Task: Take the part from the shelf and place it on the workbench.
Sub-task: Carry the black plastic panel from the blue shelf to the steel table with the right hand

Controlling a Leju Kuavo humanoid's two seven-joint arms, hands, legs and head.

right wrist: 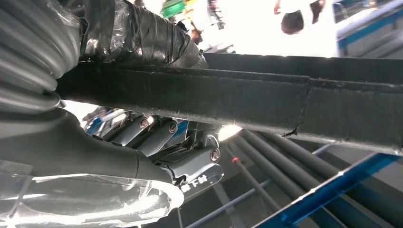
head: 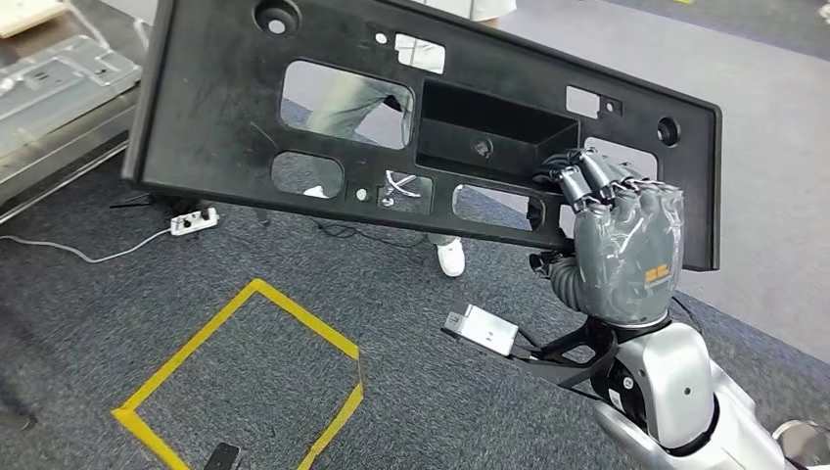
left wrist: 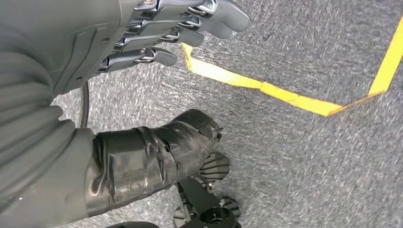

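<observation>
One large black plastic panel (head: pixel 294 108) fills the upper head view, held in the air and tilted, its far end higher toward a metal bench (head: pixel 59 88). The part has several rectangular cut-outs, round holes and a recessed pocket near its middle. Right hand (head: pixel 626 245) grips the panel's lower edge near its right end; grey fingers (head: pixel 587 181) curl over the edge into a cut-out, palm cover (wrapped in clear film) facing the camera. Right wrist view: the panel's edge (right wrist: pixel 237 99) runs between the taped thumb (right wrist: pixel 142 38) and the fingers (right wrist: pixel 157 137), clamped from both sides.

Left hand (left wrist: pixel 142 95) hangs over grey carpet (left wrist: pixel 309 166), holding nothing, fingers (left wrist: pixel 190 23) and taped thumb (left wrist: pixel 152 156) apart.

Below the panel on the carpet: a yellow tape square (head: pixel 245 382), a white power strip (head: pixel 193 221) with its cable. A person's legs and white shoe (head: pixel 450 257) show behind and through the panel.
</observation>
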